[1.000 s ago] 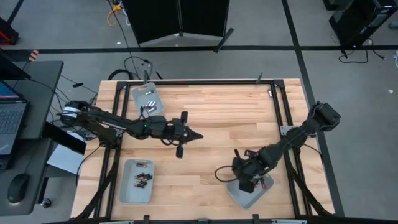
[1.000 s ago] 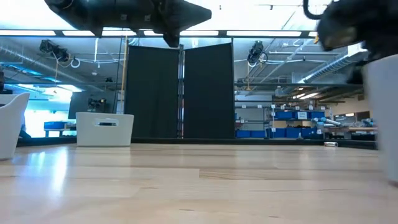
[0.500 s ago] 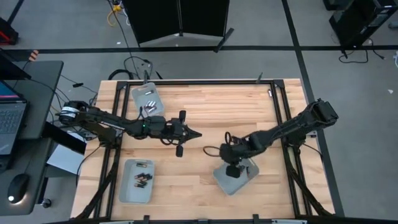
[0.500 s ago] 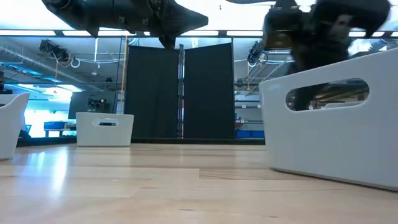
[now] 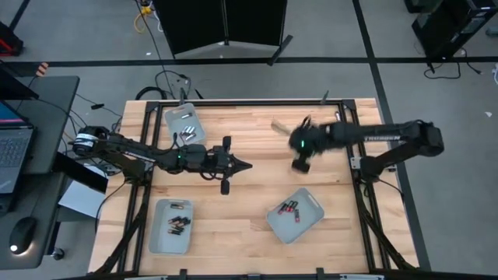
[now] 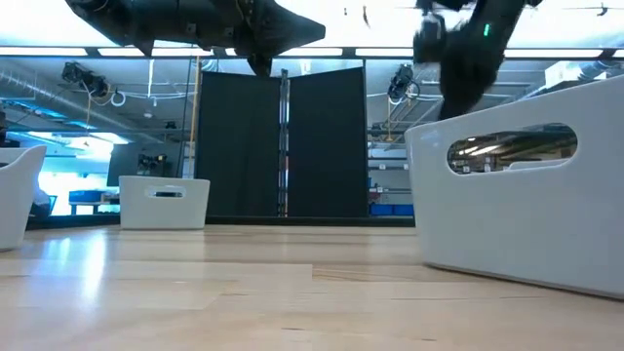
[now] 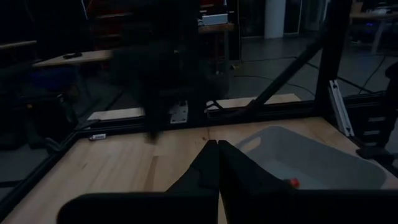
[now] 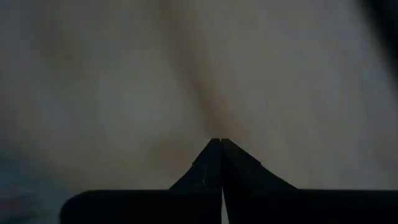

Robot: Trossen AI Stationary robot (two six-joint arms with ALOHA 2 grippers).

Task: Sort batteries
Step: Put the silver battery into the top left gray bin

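The batteries (image 5: 291, 208) lie in three pale grey trays: a few red-tipped cells in the tilted tray (image 5: 296, 215) at the near right, others in the near-left tray (image 5: 171, 227) and the far-left tray (image 5: 181, 120). The left gripper (image 5: 247, 166) hovers mid-table, clenched on nothing. The right gripper (image 5: 296, 152) hangs over the far side, pinched closed and empty.

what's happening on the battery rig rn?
Battery sorting, with neither arm holding anything. The left gripper is shut and hangs over the middle of the table. The right gripper is shut too, over the far side of the table, away from the tilted tray near the right front, which holds a few red-ended batteries. Two more trays sit on the left: a far one with silvery cells and a near one with dark cells.
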